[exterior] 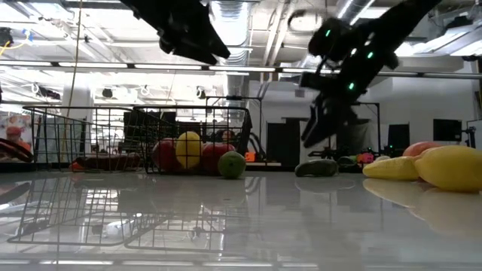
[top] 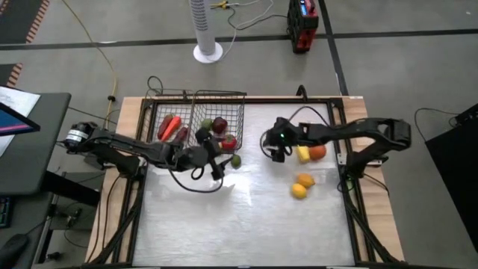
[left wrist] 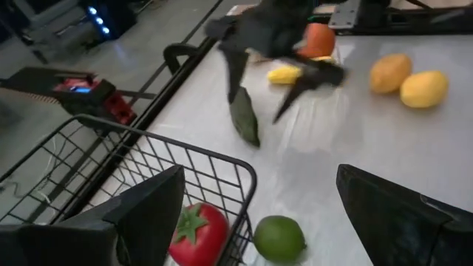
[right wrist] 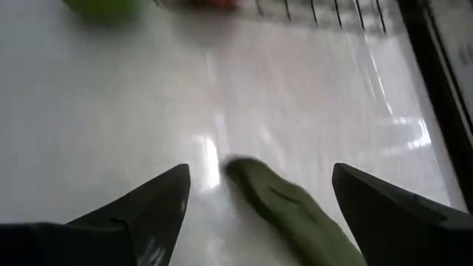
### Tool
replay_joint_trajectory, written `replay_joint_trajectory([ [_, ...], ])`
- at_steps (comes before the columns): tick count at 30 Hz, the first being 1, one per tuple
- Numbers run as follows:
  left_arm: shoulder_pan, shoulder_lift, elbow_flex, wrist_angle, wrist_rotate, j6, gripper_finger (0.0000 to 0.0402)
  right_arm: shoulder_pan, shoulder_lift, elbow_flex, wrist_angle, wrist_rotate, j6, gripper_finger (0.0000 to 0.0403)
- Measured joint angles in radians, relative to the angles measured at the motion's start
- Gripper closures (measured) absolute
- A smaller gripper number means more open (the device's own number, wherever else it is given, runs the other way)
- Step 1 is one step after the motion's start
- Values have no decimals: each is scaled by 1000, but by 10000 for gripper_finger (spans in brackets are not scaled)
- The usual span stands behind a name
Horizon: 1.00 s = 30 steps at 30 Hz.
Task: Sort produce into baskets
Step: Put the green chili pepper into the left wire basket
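Two black wire baskets (top: pixel 218 112) stand side by side on the bench (top: pixel 246 224); two dark arms reach in, each ending in one pincer, the left pincer (top: pixel 216 166) and the right pincer (top: pixel 278 149), both with fingers spread. Loose on the bench I count six pieces: one green round fruit (top: pixel 236 161); one dark green long piece (left wrist: pixel 244 118); one yellow long piece (top: pixel 303 154); one orange-red round one (top: pixel 317 152); two yellow-orange round ones (top: pixel 301 185). Three long red pieces (top: pixel 173 128) lie in the shallower basket; the pile in the deeper one is too crowded to count.
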Motion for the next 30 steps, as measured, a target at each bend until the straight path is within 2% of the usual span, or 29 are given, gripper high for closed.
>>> replay_joint_trajectory([
  [6,-17,0,0,0,0,46,58,-91,105,53,-110,0,-101,54],
  [14,-6,0,0,0,-3,76,58,-165,172,97,-185,-4,-230,76],
  [22,-4,0,0,0,-5,71,58,-169,188,98,-195,-5,-251,158],
  [27,-4,0,0,1,2,28,58,-129,106,105,-219,-1,-197,220],
  [30,-4,0,0,1,12,22,58,-76,42,125,-255,-3,-138,236],
])
